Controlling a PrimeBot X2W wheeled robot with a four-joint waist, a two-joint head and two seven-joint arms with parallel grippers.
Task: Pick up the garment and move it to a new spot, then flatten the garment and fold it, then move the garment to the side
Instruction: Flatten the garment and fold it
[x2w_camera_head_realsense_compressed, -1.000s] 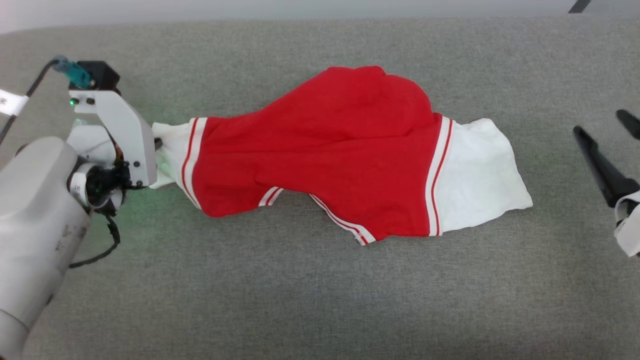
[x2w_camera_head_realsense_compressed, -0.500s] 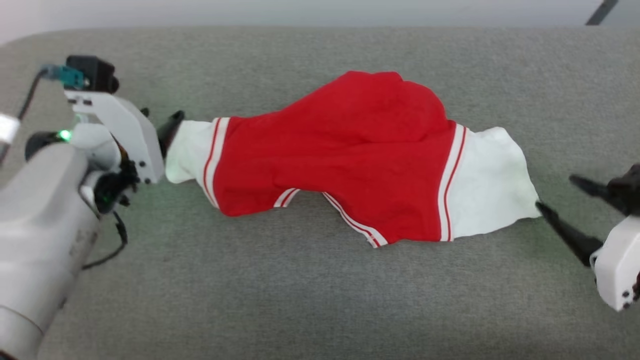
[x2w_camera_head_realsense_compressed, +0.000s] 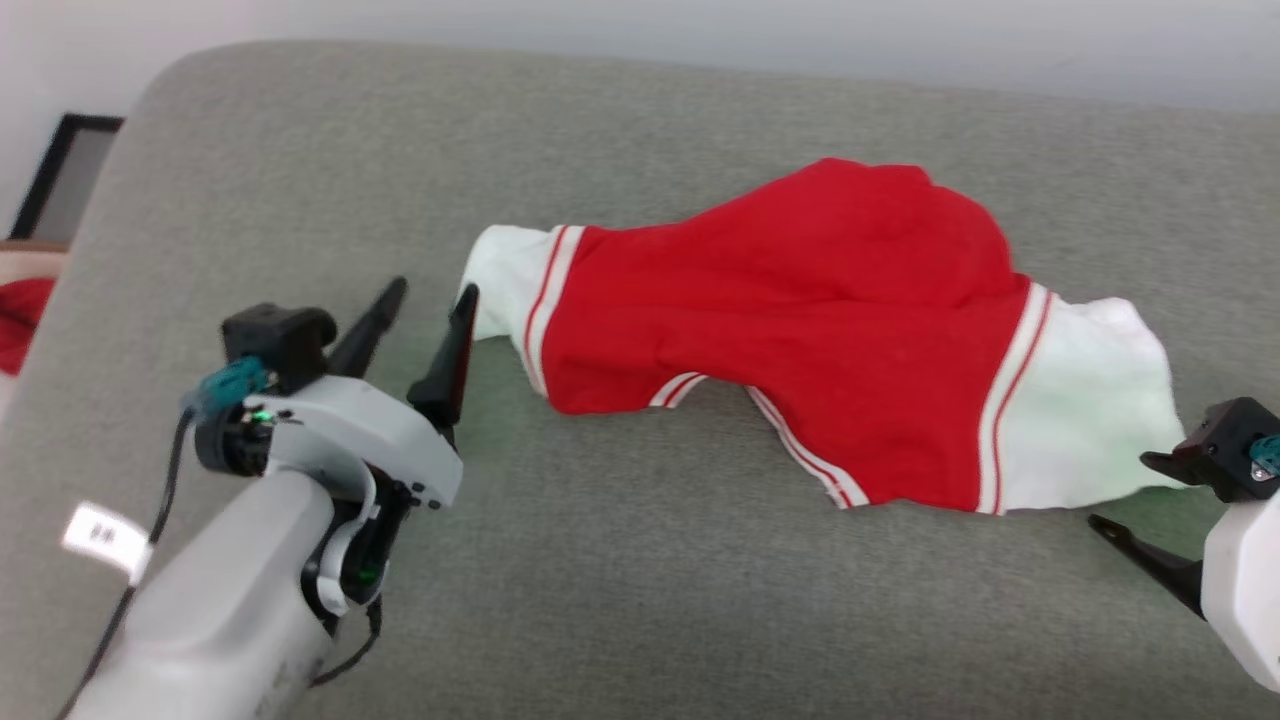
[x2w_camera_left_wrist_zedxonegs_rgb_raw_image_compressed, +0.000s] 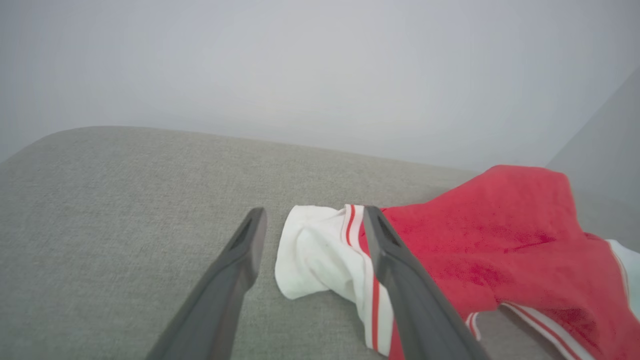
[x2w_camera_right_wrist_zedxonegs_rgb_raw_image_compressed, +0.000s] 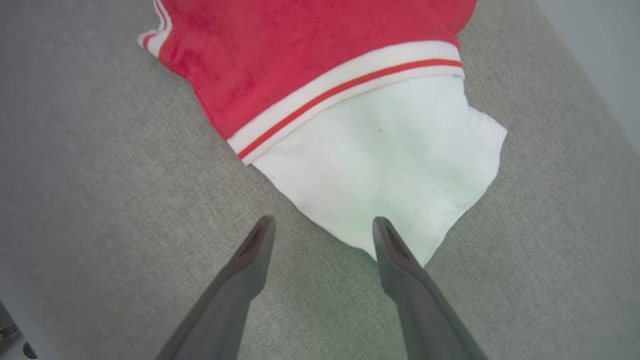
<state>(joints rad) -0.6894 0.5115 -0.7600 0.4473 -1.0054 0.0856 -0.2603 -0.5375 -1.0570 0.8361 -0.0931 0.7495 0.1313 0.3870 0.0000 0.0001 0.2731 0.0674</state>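
Left of the garment (x2w_camera_head_realsense_compressed: 800, 300), left gripper (x2w_camera_head_realsense_compressed: 434, 290) splayed, right gripper (x2w_camera_right_wrist_zedxonegs_rgb_raw_image_compressed: 322, 220) splayed opposite

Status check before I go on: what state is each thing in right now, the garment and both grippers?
garment: lying rumpled and unfolded on the grey cushion, held by nothing.
left gripper: jaws open, at the garment's left white sleeve end, gripping nothing.
right gripper: jaws open, tips at the edge of the right white sleeve end, gripping nothing.
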